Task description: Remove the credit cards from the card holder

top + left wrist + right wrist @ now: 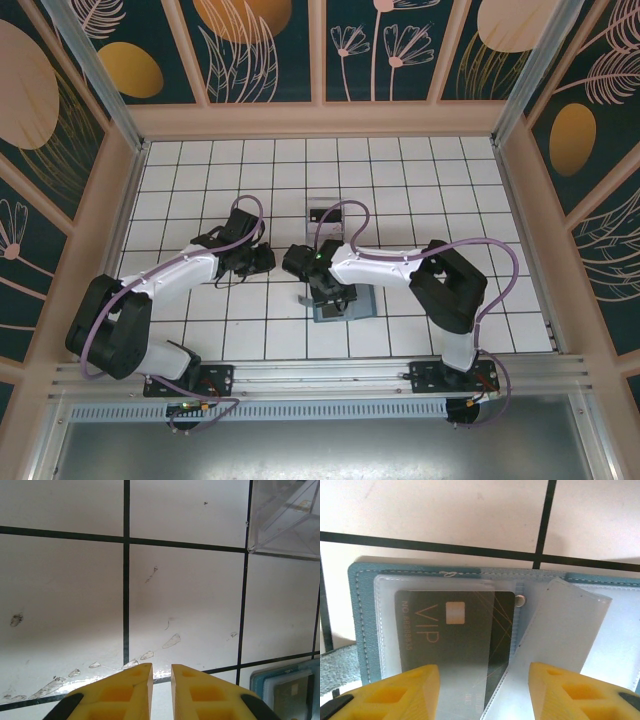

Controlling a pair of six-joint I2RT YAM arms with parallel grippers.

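The card holder (345,308) lies open on the tiles, slate-blue with clear sleeves inside. In the right wrist view its blue stitched edge (357,610) frames a black credit card (455,630) marked VIP, tucked under a clear sleeve. Another clear sleeve (560,640) stands lifted to the right of it. My right gripper (482,670) hangs open just above the black card, one finger on each side, touching nothing. My left gripper (161,666) hovers over bare tile left of the holder (290,690), fingers almost together and empty. From above, the grippers (268,262) (328,290) sit side by side.
A clear plastic box (325,212) stands one tile behind the holder and shows at the top right of the left wrist view (285,520). The holder's side tab (340,665) sticks out at the left. White tiled floor surrounds everything, walled on three sides.
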